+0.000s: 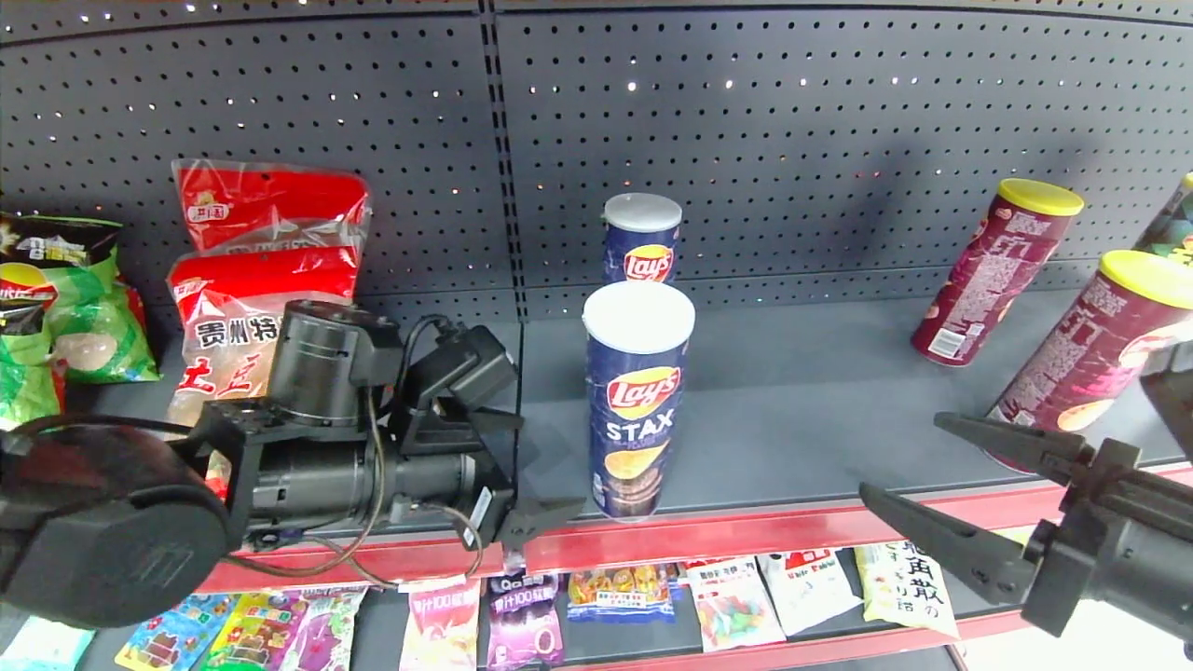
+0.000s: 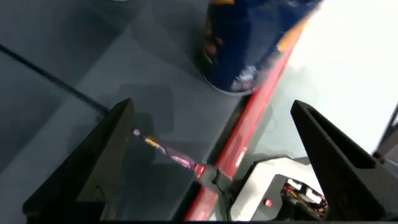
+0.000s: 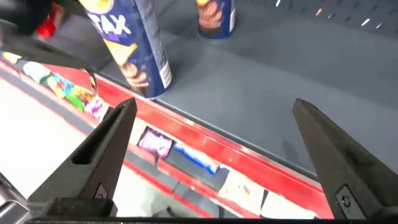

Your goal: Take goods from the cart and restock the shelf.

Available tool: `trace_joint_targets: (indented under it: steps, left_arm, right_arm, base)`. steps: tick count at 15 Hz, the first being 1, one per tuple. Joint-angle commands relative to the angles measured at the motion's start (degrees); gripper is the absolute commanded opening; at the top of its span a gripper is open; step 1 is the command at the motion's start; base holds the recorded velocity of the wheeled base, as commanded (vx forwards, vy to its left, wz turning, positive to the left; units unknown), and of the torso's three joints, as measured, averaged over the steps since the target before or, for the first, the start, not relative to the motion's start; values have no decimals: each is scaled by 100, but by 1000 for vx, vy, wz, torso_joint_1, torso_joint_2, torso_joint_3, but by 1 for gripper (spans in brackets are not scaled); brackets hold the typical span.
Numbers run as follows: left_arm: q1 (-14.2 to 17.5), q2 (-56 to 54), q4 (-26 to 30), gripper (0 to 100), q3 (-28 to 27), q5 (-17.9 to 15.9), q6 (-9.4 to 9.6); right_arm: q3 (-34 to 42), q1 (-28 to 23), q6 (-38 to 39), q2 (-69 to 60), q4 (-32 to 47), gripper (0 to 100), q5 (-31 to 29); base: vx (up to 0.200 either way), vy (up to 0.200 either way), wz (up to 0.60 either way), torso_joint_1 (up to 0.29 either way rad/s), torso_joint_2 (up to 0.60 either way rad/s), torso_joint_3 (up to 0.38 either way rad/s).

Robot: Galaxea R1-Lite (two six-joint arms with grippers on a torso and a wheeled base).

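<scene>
Blue can (image 1: pixel 638 401) upright at shelf (image 1: pixel 802 410) front edge. Left gripper (image 2: pixel 211 109) beside it, wide open, empty. Right gripper (image 1: pixel 900 455) wide open, empty.

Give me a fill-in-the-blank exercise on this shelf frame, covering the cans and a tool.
The front blue can stands ___ at the shelf's red edge.
The second blue can stands ___ it, by the pegboard.
The left tool is ___ and empty.
The nearer maroon can has a ___ lid.
Missing words: upright; behind; open; yellow.
</scene>
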Motion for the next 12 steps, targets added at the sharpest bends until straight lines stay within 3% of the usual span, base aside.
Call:
trace_joint_targets:
  steps: [1, 6, 9, 12]
  left_arm:
    - [-35, 361, -3, 100, -189, 14, -1]
    - [1, 326, -3, 100, -39, 14, 87]
    - [150, 370, -3, 100, -66, 357, 139]
    - [141, 519, -3, 100, -215, 392, 139]
  right_arm:
    - [-23, -2, -4, -261, 2, 100, -8]
    - [-111, -2, -4, -208, 2, 100, -8]
    - [-199, -2, 5, -173, 2, 100, -8]
    - [-252, -2, 5, -138, 2, 100, -8]
  base:
    - [0, 0, 0, 0, 0, 0]
    - [0, 0, 0, 0, 0, 0]
    - [0, 0, 0, 0, 0, 0]
    - [0, 0, 0, 0, 0, 0]
